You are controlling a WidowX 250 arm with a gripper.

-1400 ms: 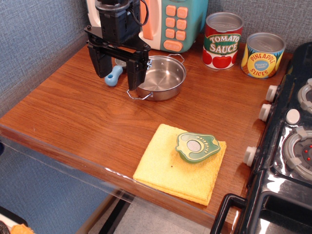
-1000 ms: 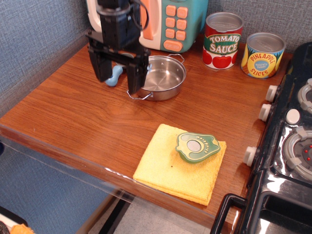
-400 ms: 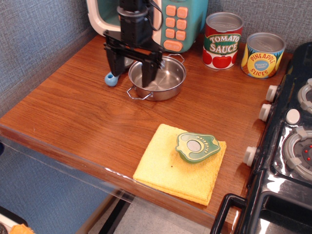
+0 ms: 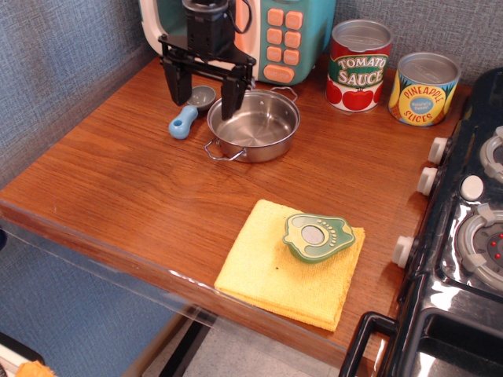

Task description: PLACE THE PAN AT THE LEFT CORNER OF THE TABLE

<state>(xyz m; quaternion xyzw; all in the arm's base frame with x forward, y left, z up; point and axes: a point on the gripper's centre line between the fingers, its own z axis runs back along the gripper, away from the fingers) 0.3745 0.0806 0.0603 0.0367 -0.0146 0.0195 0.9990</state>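
Observation:
The shiny steel pan (image 4: 255, 126) sits on the wooden table (image 4: 126, 181) near the back, with one wire loop handle toward the front left and one at the back. My black gripper (image 4: 204, 98) hangs open just left of and behind the pan's rim. Its right finger stands over the pan's back-left rim and its left finger over the scoop. It holds nothing.
A blue-handled measuring scoop (image 4: 189, 114) lies left of the pan. A toy microwave (image 4: 275, 35) stands behind it. Tomato sauce (image 4: 359, 64) and pineapple (image 4: 424, 88) cans stand at the back right. A yellow cloth (image 4: 291, 263) with a green avocado toy (image 4: 317, 236) lies at the front. A black stove (image 4: 464, 236) is at the right.
My gripper has swung from left of the pan to over its left rim, then lowered and moved back a little. The pan has not moved.

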